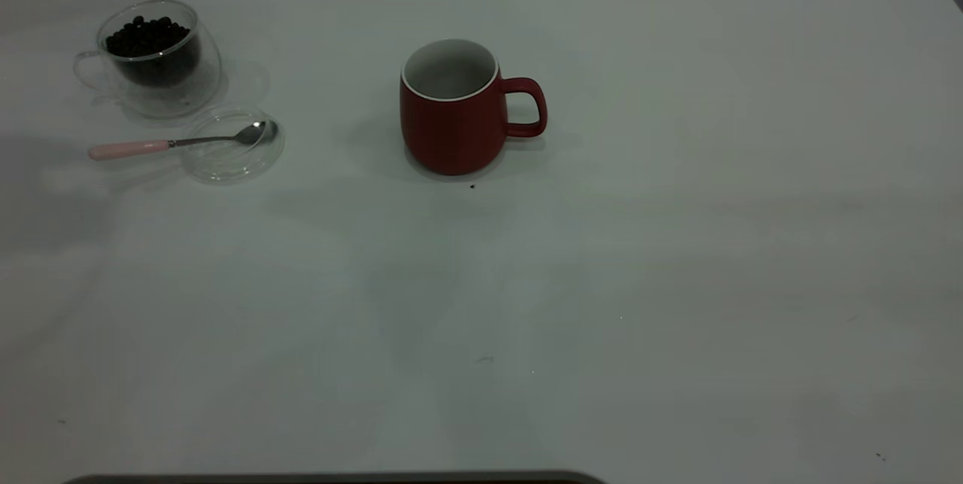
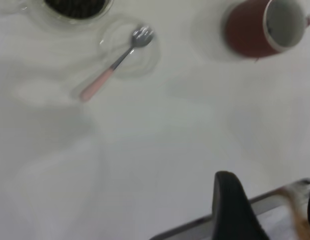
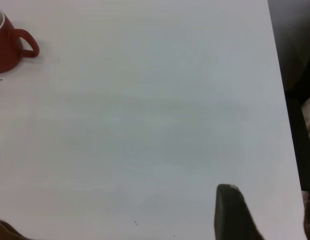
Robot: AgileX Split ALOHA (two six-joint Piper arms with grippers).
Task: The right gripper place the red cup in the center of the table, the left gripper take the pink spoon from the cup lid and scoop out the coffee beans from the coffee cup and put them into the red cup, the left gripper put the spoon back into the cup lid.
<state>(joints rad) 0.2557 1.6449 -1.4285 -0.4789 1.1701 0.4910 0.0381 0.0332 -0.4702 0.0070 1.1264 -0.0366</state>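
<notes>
The red cup (image 1: 459,115) stands upright and empty near the middle of the table (image 1: 602,281), handle to the right. The coffee cup (image 1: 154,55) with coffee beans (image 1: 147,36) stands at the far left. In front of it lies the cup lid (image 1: 229,149), with the pink spoon (image 1: 177,141) resting bowl-on-lid, handle pointing left. Neither gripper shows in the exterior view. The left gripper (image 2: 267,200) is open, high above the near table edge, far from the spoon (image 2: 112,70), lid (image 2: 129,50) and red cup (image 2: 255,30). The right gripper (image 3: 270,210) is open and empty, far from the red cup (image 3: 7,47).
A small dark speck (image 1: 472,185) lies just in front of the red cup. The table's right edge (image 3: 282,85) shows in the right wrist view, with dark floor beyond. A dark strip (image 1: 338,478) runs along the near table edge.
</notes>
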